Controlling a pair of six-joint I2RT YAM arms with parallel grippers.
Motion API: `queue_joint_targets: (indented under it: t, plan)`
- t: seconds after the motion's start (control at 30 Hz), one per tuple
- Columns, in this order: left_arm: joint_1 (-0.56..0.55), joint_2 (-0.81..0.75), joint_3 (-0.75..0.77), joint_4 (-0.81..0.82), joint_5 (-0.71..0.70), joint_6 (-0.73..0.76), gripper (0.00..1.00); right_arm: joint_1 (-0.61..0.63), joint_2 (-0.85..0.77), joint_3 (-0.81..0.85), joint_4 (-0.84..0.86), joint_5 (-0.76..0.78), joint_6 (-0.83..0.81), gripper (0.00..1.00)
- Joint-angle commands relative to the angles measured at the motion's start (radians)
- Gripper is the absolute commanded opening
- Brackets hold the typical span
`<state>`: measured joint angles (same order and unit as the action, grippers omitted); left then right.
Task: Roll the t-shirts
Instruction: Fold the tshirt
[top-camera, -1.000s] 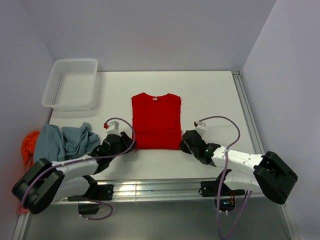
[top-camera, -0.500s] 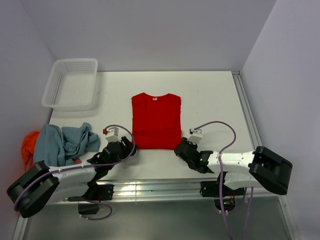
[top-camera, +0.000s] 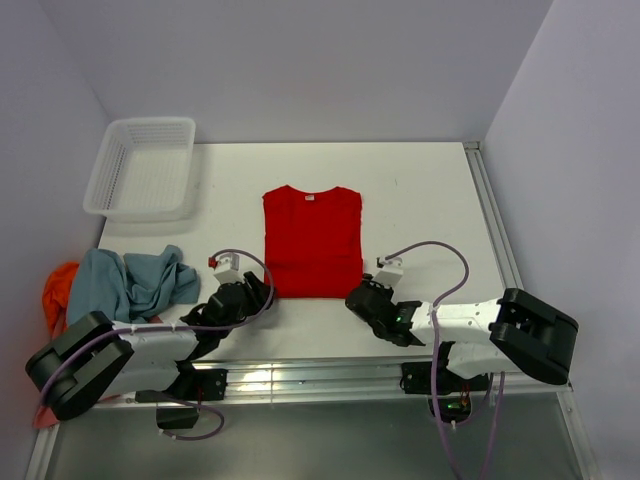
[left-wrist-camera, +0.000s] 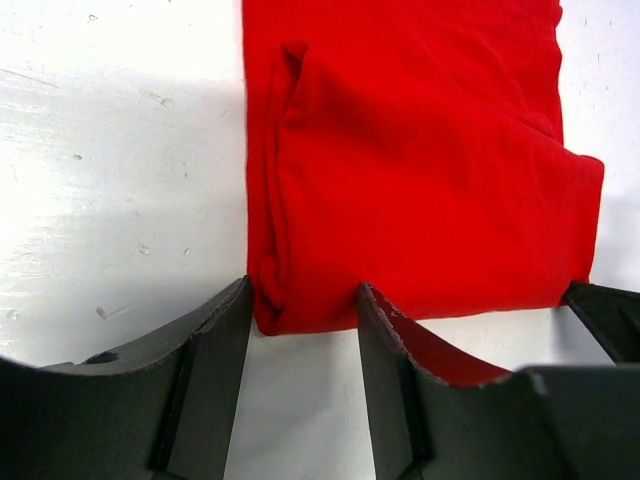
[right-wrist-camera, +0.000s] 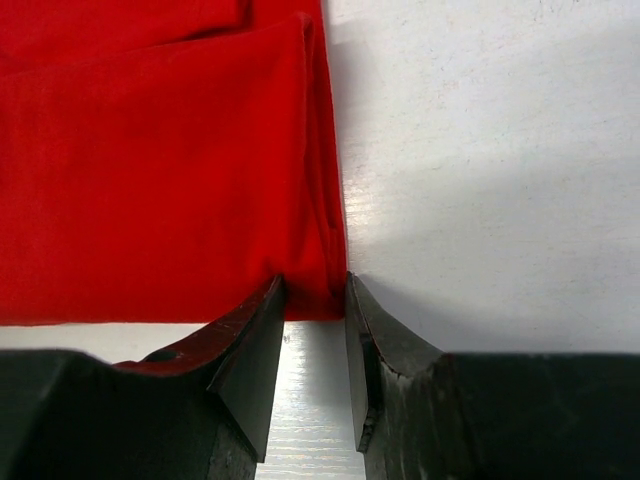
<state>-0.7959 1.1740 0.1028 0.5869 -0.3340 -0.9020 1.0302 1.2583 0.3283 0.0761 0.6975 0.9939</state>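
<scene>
Red cloth t-shirt (top-camera: 312, 240) lies folded, not yet rolled; left end effector (left-wrist-camera: 303, 292) and right end effector (right-wrist-camera: 313, 282), part-open, straddle its near corners.

1. From above I see only an edge of the orange t-shirt (top-camera: 57, 290); the grey-blue t-shirt (top-camera: 125, 282) covers the rest.
2. Both wrist views cut the red t-shirt (left-wrist-camera: 420, 150) off at their top edges.
3. Its neck label (top-camera: 309, 196) is too small for me to read.
</scene>
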Motion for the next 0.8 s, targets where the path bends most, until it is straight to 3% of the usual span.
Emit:
queue_joint_targets:
  t: [0.0, 0.23, 0.33, 0.4, 0.43, 0.47, 0.6, 0.77]
  plan:
    - [-0.006, 0.027, 0.002, -0.027, 0.006, 0.017, 0.52, 0.005, 0.013, -0.001, -0.013, 0.031, -0.020, 0.36]
    - [-0.006, 0.001, -0.017, -0.045, 0.000, 0.000, 0.44, 0.005, 0.009, -0.009, -0.007, 0.030, -0.020, 0.29]
    - [-0.006, 0.003, -0.018, -0.045, 0.000, -0.002, 0.36, 0.004, 0.012, -0.012, 0.010, 0.023, -0.031, 0.19]
    - [-0.006, 0.022, -0.005, -0.058, -0.002, -0.002, 0.15, 0.004, 0.021, -0.005, 0.033, 0.011, -0.049, 0.01]
    - [-0.006, 0.048, 0.020, -0.083, -0.013, -0.006, 0.03, 0.005, 0.039, 0.006, 0.033, 0.011, -0.066, 0.00]
    - [-0.006, 0.062, 0.032, -0.105, -0.019, -0.014, 0.00, 0.004, 0.050, 0.021, 0.012, 0.013, -0.072, 0.00]
    - [-0.006, 0.069, 0.067, -0.171, -0.017, -0.034, 0.00, 0.005, 0.052, 0.078, -0.068, 0.008, -0.054, 0.00]
    - [-0.006, 0.000, 0.109, -0.324, 0.016, -0.055, 0.00, 0.005, -0.085, 0.054, -0.182, -0.030, -0.006, 0.00]
